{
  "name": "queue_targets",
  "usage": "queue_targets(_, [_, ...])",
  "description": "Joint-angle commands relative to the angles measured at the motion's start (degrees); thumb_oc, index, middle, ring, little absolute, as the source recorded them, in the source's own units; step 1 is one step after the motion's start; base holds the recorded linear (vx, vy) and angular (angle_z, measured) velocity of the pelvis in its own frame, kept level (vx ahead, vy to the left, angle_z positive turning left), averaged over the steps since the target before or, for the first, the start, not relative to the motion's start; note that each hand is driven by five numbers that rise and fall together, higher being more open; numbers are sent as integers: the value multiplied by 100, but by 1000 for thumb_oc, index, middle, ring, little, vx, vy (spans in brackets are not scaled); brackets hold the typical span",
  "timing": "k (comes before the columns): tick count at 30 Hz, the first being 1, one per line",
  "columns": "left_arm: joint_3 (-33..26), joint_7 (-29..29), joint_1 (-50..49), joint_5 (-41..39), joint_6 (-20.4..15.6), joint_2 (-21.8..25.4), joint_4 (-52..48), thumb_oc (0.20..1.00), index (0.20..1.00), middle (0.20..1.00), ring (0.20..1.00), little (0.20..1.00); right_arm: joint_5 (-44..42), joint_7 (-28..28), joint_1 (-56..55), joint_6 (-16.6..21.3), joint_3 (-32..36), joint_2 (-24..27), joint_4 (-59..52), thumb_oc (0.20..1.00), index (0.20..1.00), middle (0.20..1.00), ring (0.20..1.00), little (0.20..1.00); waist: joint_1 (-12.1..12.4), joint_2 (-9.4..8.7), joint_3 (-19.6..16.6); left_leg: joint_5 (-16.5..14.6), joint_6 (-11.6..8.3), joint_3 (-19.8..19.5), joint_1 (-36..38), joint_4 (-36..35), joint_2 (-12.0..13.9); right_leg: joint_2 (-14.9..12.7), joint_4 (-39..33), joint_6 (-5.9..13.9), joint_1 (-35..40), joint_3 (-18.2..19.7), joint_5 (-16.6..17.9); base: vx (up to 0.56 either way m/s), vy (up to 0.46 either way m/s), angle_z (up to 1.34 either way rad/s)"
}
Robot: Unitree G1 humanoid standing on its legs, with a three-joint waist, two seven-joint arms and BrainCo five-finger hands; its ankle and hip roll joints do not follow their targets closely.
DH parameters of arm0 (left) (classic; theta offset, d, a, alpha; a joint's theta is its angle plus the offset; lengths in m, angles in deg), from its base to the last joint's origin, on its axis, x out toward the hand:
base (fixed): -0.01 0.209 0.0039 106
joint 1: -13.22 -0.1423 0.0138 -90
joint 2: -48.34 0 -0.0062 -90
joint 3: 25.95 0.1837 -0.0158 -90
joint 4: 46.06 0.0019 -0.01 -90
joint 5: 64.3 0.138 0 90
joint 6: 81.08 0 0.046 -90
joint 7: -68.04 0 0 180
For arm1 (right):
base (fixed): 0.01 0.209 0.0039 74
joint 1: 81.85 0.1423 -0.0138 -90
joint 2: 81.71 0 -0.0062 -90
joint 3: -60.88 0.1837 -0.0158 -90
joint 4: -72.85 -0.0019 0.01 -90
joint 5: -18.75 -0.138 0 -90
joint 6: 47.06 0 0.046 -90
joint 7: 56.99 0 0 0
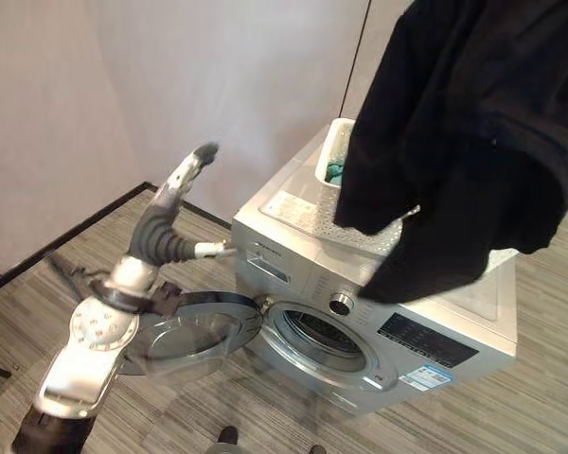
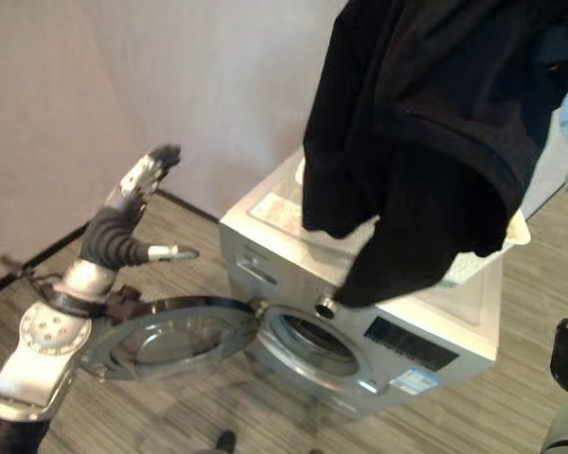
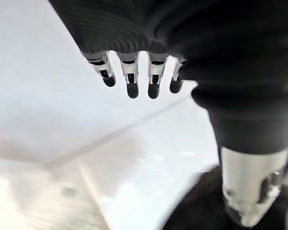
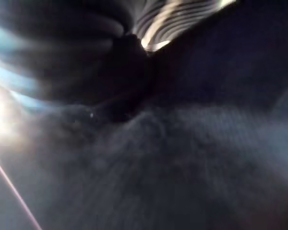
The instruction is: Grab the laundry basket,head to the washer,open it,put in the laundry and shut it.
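The silver front-loading washer (image 1: pixel 426 336) stands in front of me with its round door (image 1: pixel 194 336) swung wide to the left, so the drum mouth (image 1: pixel 327 339) shows. On its top sits the white laundry basket (image 1: pixel 333 151) with a teal cloth (image 1: pixel 335 173) inside. A large black garment (image 1: pixel 464 132) hangs in the air from the upper right, draped in front of the basket and above the washer top. My right hand (image 4: pixel 62 48) is pressed into that black cloth. My left hand (image 1: pixel 175 203) is raised left of the washer, above the door, fingers (image 3: pixel 132 76) straight and holding nothing.
A pale wall rises behind the washer, meeting the striped grey floor at a dark skirting line (image 1: pixel 66 236) on the left. A thin dark line (image 1: pixel 355 57) runs down the wall above the basket. Bare floor lies in front of the washer.
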Motion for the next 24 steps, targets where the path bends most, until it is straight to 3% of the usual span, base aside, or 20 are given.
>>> queue_targets(1, [1189,-48,1511,-566,192,-329,1269,1000,1000,1000,1000,1000,-157,67,1089,-64,-342,-623,260,200,200,200,200,200,-99,-45,-414,-522,155,-168,46,35,107,-591,374,404,79,-184,-359,0,0,0])
queue_targets(9, [2350,-596,3500,-1752,134,-1504,3224,1000,1000,1000,1000,1000,-494,70,1616,-26,-955,-1267,364,200,200,200,200,200,-309,68,-398,-460,115,-166,35,12,112,-563,423,358,57,-196,-364,0,1,-1])
queue_targets(24, [2835,-901,4600,-2309,99,-2356,4137,1000,1000,1000,1000,1000,-690,149,1388,-92,-1238,-1619,381,200,200,200,200,200,-410,122,-402,-424,88,-202,15,-6,134,-522,427,342,64,-227,-388,0,0,0])
